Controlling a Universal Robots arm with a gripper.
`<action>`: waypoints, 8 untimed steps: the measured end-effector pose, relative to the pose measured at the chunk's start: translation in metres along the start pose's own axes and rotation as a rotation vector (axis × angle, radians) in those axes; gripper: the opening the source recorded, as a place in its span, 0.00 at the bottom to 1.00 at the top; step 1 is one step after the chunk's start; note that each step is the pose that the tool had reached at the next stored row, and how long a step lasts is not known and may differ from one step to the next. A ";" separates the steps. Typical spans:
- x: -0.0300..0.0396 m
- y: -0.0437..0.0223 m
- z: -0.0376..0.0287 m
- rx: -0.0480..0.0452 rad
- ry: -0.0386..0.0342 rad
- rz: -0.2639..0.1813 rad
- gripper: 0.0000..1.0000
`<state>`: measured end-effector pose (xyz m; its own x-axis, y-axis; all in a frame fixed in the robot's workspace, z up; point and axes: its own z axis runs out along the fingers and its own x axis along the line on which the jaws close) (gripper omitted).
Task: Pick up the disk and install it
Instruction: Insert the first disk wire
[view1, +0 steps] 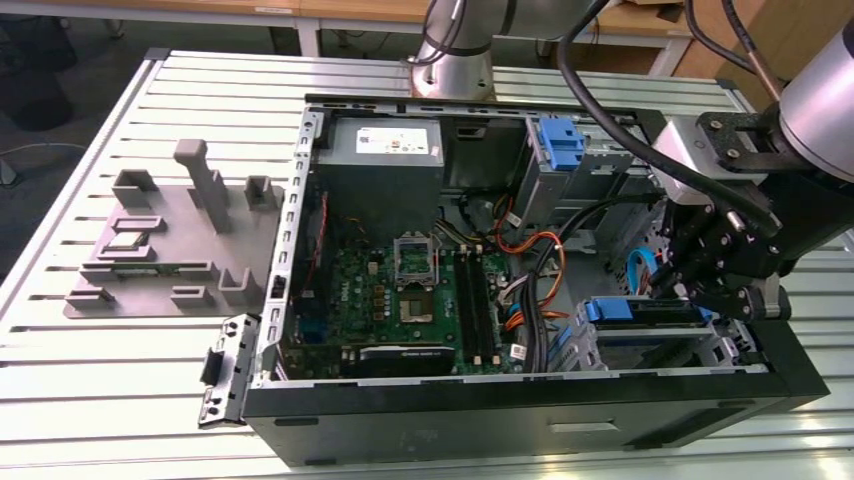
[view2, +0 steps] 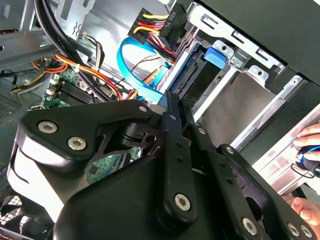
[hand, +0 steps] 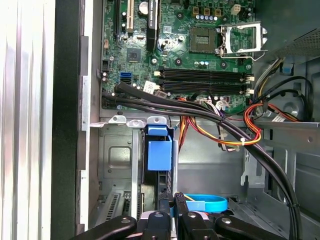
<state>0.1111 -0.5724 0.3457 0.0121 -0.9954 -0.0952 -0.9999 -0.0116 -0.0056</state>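
Observation:
The disk (view1: 641, 312) sits in the metal drive cage (view1: 731, 348) at the open computer case's near corner, on the exterior view's right, its blue bracket showing on top. In the first wrist view the disk (hand: 159, 155) stands edge-on in the cage (hand: 117, 155) with its blue tab toward the motherboard. My gripper (view1: 714, 295) hangs just over the disk's outer end. Its fingers are nearly shut, most likely with something thin between them. The fingertips (view2: 169, 107) lie right at the disk's (view2: 197, 82) connector end in the second wrist view, and the gripper (hand: 171, 201) sits over that same end in the first wrist view.
A grey power-supply box (view1: 380, 150), a green motherboard (view1: 400, 290) and bundles of orange, red and black cables (view1: 534, 260) fill the case. A blue flat cable (view2: 132, 65) loops beside the cage. Another blue bracket (view1: 561, 140) sits at the far side. A person's hand (view2: 310, 137) rests outside the case. A grey fixture (view1: 174, 240) lies on the slatted table.

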 end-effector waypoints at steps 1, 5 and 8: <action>0.0002 0.0000 0.0005 0.0001 0.0001 0.000 0.16; 0.0008 0.0000 0.0052 0.0004 0.0002 0.000 0.16; 0.0010 0.0000 0.0075 0.0004 0.0003 0.000 0.16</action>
<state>0.1111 -0.5726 0.3381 0.0121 -0.9954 -0.0949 -0.9999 -0.0116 -0.0060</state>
